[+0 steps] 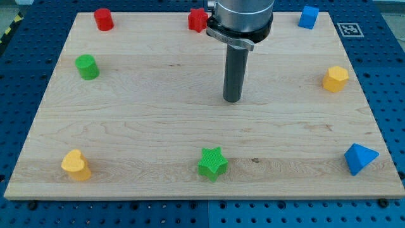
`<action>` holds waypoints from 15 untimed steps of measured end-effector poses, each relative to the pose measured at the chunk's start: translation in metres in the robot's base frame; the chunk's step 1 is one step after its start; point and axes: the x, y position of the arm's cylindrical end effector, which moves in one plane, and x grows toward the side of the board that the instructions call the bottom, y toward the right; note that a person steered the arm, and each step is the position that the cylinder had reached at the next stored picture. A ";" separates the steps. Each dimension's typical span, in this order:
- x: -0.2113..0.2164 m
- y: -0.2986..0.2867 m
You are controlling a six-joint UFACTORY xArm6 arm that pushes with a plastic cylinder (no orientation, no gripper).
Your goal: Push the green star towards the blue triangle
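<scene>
The green star [212, 163] lies near the view's bottom edge of the wooden board, about at its middle. The blue triangle [359, 158] sits at the board's bottom right corner, far to the star's right. My tip [232, 99] rests on the board near its centre, above the star and slightly to its right, well apart from it. The rod rises to the arm's grey body at the view's top.
A red cylinder [104, 19] and a red block [198, 19] stand along the top edge. A blue cube [308, 17] is at top right, a yellow hexagon [335, 78] at right, a green cylinder [87, 66] at left, a yellow heart [76, 164] at bottom left.
</scene>
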 end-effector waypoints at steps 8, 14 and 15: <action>0.122 -0.109; 0.172 -0.081; 0.173 -0.081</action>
